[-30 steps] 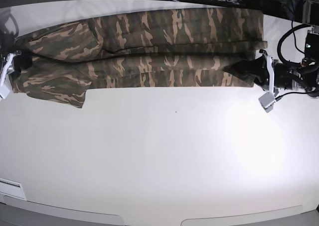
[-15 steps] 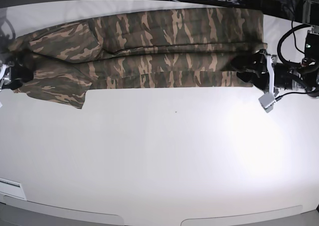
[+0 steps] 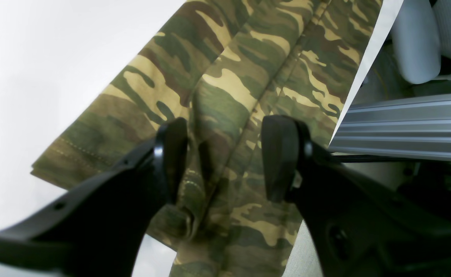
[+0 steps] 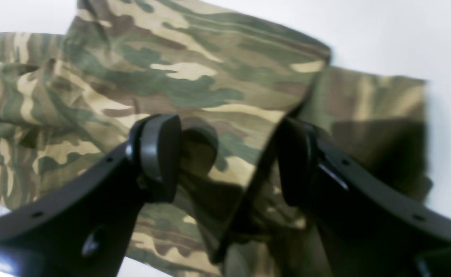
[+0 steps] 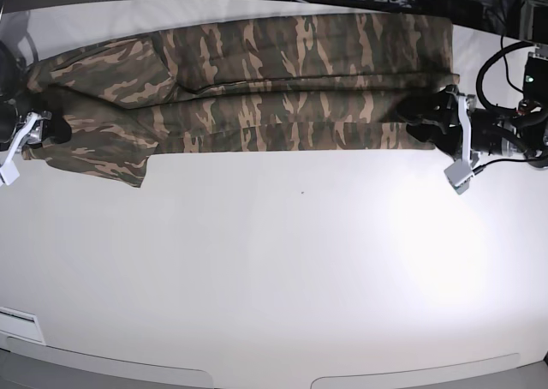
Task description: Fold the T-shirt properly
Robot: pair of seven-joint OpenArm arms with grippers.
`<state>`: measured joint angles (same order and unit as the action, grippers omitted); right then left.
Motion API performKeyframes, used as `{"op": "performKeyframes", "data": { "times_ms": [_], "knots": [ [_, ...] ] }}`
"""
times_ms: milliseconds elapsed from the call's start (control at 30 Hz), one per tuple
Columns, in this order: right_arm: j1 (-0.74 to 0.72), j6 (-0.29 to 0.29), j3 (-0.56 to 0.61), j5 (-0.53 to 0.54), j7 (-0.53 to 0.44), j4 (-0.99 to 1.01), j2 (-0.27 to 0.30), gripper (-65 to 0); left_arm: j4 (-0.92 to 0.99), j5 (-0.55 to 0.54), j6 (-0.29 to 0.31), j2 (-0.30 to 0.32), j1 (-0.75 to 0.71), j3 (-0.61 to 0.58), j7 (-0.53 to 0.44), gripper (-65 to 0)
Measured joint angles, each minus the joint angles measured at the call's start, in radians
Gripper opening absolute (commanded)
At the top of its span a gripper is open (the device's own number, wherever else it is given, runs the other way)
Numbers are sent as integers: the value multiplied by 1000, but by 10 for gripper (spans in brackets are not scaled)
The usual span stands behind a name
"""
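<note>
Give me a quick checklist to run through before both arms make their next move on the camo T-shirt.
1. Left hand open over the hem end: ok, fingers apart with cloth between them.
2. Right hand open over the sleeve end: ok, fingers apart.
3. Cloth actually gripped by either hand: not ok, neither has closed.
4. T-shirt folded lengthwise into a long band: ok, upper layer overlaps the lower.
5. Far edge on the table: cannot tell, it runs right along the table's rear edge.
6. Sleeve flat: not ok, one corner sticks out at the near edge.
</note>
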<state>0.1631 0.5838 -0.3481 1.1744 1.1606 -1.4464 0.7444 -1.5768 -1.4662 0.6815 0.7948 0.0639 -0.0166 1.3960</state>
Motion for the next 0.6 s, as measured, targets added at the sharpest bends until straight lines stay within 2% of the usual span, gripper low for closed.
{"op": "performKeyframes", "data": {
  "times_ms": [67, 233, 333, 433, 467, 500, 533, 600],
  "knots": [
    [0, 4, 0, -6, -14, 0, -18, -243, 0, 0, 0, 0, 0, 0, 0, -320],
    [0, 23, 0, -112, -123, 0, -72, -243, 0, 0, 0, 0, 0, 0, 0, -320],
    [-19, 23, 0, -151, -129, 2, -85, -243, 0, 0, 0, -3, 0, 0, 0, -320],
    [-51, 53, 0, -147, -132, 2, -83, -246, 0, 0, 0, -3, 0, 0, 0, -320],
    [-62, 58, 0, -145, -133, 2, -82, -267, 0, 0, 0, -3, 0, 0, 0, -320],
    [-69, 68, 0, -146, -132, 2, -82, -319, 0, 0, 0, -3, 0, 0, 0, -320],
    [-76, 79, 0, -145, -130, 2, -82, -401, 0, 0, 0, -3, 0, 0, 0, -320],
    [-78, 87, 0, -141, -107, 2, -82, -612, 0, 0, 0, -3, 0, 0, 0, -320]
  ]
}}
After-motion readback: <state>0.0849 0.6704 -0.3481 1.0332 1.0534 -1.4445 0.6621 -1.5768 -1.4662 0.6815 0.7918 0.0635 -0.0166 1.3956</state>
